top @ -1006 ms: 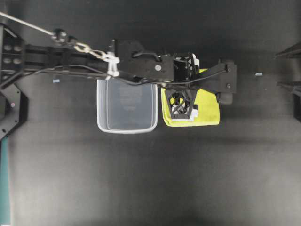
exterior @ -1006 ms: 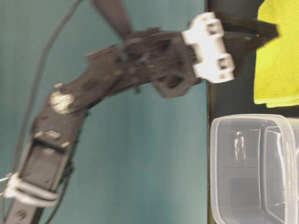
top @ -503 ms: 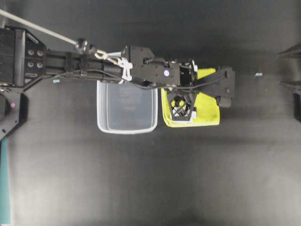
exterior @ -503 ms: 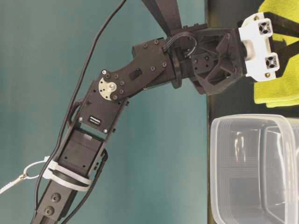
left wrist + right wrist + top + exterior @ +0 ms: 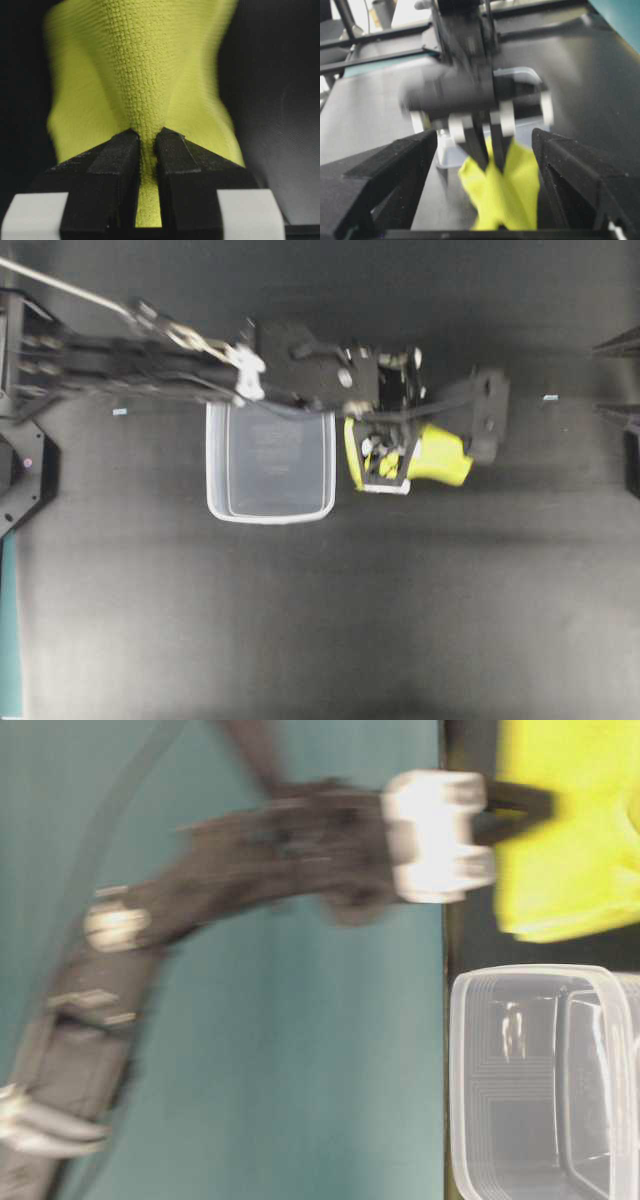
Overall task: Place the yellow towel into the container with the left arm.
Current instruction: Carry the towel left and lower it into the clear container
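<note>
Two black fingers (image 5: 120,165) of the left gripper (image 5: 146,150) are pinched together on a fold of the yellow towel (image 5: 145,80), the cloth squeezed in the narrow slit between them and bunching out beyond the tips in a soft cone. In the overhead view the left arm (image 5: 150,355) reaches in from the left edge of the black tabletop (image 5: 320,620) along its far side, and its gripper (image 5: 385,455) holds the towel (image 5: 440,455) just beside the right-hand wall of the container (image 5: 270,462). The towel is gathered and crumpled rather than lying flat. The table-level view shows it (image 5: 570,830) next to the container's rim (image 5: 530,980), outside the tub, though that view is blurred and the arm (image 5: 250,860) is smeared.

The container sits a little left of the tabletop's middle, near the far side. Faint embossed markings show on its base, too faint to read.

The right gripper (image 5: 485,200) stands wide apart, its two black fingers (image 5: 385,175) framing the scene with nothing between them, well away from the towel (image 5: 502,200) that hangs from the other gripper. No brand name or label can be read on either arm.
</note>
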Available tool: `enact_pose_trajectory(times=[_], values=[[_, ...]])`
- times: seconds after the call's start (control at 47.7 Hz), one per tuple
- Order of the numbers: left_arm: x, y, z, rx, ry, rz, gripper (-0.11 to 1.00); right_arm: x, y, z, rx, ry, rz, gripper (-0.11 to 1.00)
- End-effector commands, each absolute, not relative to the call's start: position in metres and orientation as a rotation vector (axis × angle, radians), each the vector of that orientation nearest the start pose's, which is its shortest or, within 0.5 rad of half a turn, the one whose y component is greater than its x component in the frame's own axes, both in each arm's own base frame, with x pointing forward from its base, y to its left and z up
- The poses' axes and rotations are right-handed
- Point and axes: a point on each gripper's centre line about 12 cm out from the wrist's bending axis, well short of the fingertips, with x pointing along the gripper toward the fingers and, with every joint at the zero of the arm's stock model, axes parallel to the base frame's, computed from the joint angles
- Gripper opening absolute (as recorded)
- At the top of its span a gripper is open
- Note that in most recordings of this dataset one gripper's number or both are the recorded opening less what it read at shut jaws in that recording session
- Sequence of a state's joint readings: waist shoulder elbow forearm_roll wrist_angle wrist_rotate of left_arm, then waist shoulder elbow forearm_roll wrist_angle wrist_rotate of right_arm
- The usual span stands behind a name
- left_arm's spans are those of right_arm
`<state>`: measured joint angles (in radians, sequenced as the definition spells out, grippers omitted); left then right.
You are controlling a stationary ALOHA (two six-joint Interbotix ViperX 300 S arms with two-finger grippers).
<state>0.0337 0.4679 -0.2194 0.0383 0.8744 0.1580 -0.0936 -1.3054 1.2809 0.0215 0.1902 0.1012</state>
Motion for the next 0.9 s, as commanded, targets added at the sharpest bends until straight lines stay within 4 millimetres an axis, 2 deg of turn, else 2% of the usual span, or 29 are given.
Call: enact_pose_trajectory(times=[0.0,0.042,0.084,0.21,0.314,0.419,0.524,0.608,0.881], values=[[0.512,0.017,0.267,0.165,1.031,-0.036,0.07,0.143,-0.014,0.254,0.135,0.153,-0.107,0.74],[0.498,0.018,0.287,0.165,1.031,-0.033,0.07,0.143,-0.014,0.254,0.136,0.150,-0.108,0.74],[0.486,0.019,0.299,0.162,1.038,-0.029,0.07,0.142,-0.014,0.254,0.137,0.151,-0.110,0.74],[0.447,0.020,0.314,0.156,1.070,-0.027,0.07,0.142,-0.015,0.255,0.136,0.145,-0.111,0.74],[0.419,0.019,0.307,0.153,1.107,-0.029,0.07,0.141,-0.015,0.257,0.136,0.136,-0.112,0.74],[0.391,0.018,0.282,0.134,1.174,-0.024,0.07,0.141,-0.015,0.257,0.136,0.134,-0.112,0.74],[0.373,0.019,0.261,0.112,1.185,-0.010,0.07,0.141,-0.015,0.256,0.136,0.132,-0.113,0.74],[0.366,0.019,0.252,0.103,1.159,-0.004,0.07,0.141,-0.016,0.255,0.138,0.135,-0.120,0.74],[0.364,0.019,0.245,0.111,1.125,-0.006,0.07,0.141,-0.017,0.255,0.147,0.129,-0.126,0.74]])
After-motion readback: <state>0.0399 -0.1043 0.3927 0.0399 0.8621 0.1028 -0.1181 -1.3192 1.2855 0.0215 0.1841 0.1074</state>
